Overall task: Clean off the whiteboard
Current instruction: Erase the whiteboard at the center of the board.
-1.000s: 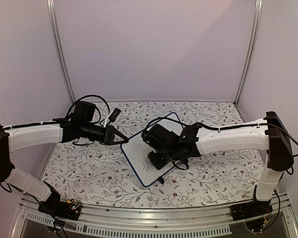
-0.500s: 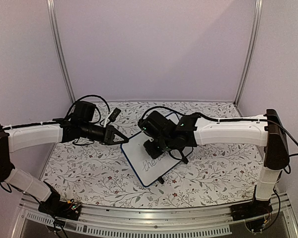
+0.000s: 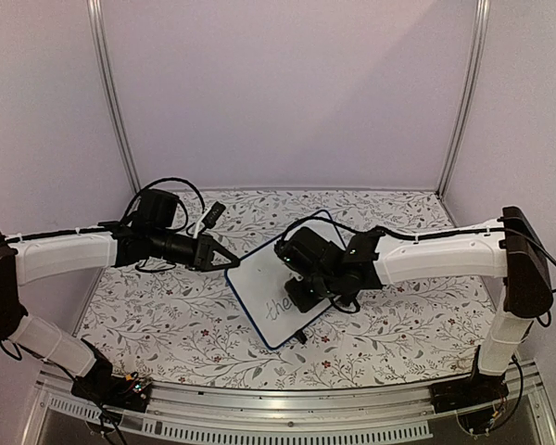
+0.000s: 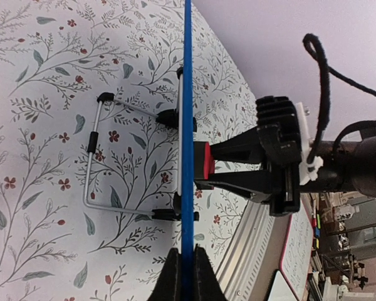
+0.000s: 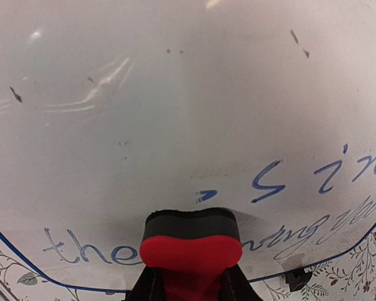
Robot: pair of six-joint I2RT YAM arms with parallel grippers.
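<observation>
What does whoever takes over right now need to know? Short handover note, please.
Left gripper: jaws shut on the whiteboard frame, steadying it.
Right gripper: jaws shut on the red eraser, dark pad pressed to the board face.
Done: upper part of the board is wiped, bar a few specks.
Left: blue writing along the lower edge, "the..." and "s in", plus a fainter line beneath.

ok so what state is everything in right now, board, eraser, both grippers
small white whiteboard with thin dark-blue frame: partly wiped, blue handwriting left near one edge
red block eraser with black felt: held, felt against the board
left gripper: shut on the whiteboard's frame
right gripper: shut on the eraser
grey wire stand: swung out behind the board
</observation>
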